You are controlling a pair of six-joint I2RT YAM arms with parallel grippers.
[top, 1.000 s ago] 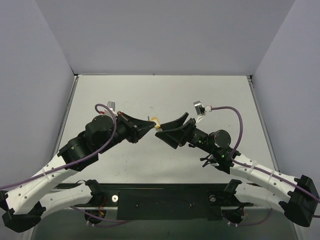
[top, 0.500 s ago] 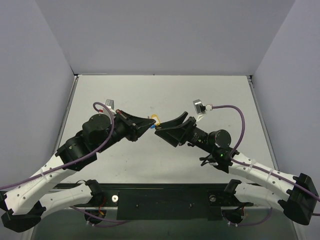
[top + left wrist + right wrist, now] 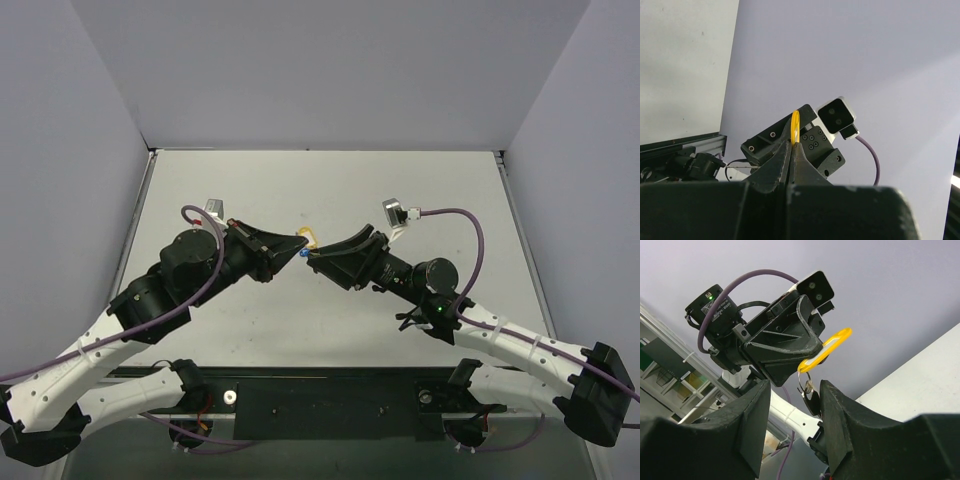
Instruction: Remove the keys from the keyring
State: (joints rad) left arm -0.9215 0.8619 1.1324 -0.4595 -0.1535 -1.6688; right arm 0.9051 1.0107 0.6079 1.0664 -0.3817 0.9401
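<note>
My left gripper (image 3: 301, 246) is shut on the yellow key tag (image 3: 309, 237) and holds it above the table. In the left wrist view its fingers (image 3: 792, 142) pinch the tag (image 3: 795, 124) edge-on. In the right wrist view the tag (image 3: 829, 348) sticks out of the left gripper (image 3: 790, 357), and a thin metal ring with a small dark-headed key (image 3: 811, 397) hangs below it. My right gripper (image 3: 795, 387) is open, with the key hanging between its jaws close to the right-hand finger (image 3: 837, 405). In the top view the right gripper (image 3: 315, 260) meets the left one tip to tip.
The grey table (image 3: 330, 190) is walled at the back and both sides. Both arms reach in from the near edge, with purple cables (image 3: 470, 235) looping off the wrists. A black rail (image 3: 330, 400) runs along the near edge.
Both grippers have shifted a little left and away from the near edge, with the tag still in the left one. The right gripper has closed in on the hanging key.
</note>
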